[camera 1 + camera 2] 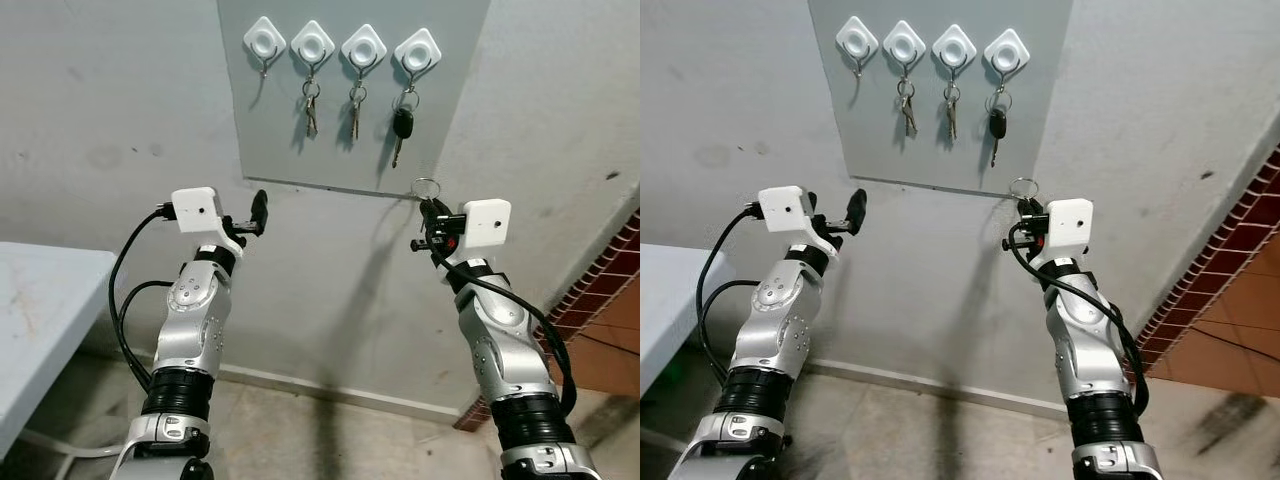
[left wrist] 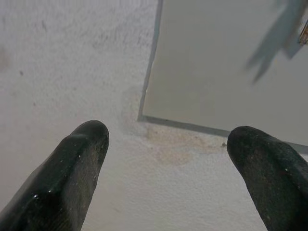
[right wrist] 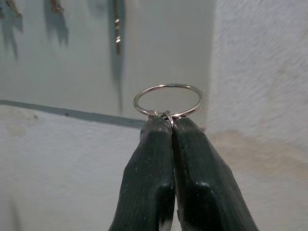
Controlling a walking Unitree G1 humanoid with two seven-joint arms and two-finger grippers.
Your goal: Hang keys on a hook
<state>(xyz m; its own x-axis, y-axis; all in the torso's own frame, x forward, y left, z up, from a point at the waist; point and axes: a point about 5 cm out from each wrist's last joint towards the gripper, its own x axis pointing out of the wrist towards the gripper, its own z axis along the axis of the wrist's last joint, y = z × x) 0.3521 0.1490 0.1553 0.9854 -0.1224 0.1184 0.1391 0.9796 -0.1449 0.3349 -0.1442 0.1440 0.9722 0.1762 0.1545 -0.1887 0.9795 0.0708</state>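
A grey panel [image 1: 450, 90] on the wall carries a row of white hooks. The leftmost hook [image 1: 264, 40] is bare. The other three each hold keys: a silver key [image 1: 311, 110], another silver key [image 1: 355, 112] and a black-headed car key [image 1: 402, 125]. My right gripper [image 1: 431, 208] is shut on a silver key ring [image 3: 168, 100], which stands up above its fingertips just below the panel's lower right corner. Whatever hangs under the ring is hidden. My left gripper [image 1: 260, 212] is open with nothing in it, close to the panel's lower left corner [image 2: 142, 117].
A white table [image 1: 40, 300] stands at the left. A red brick-tiled wall section [image 1: 600, 290] runs down at the right. Grey floor [image 1: 330, 440] lies below the plaster wall.
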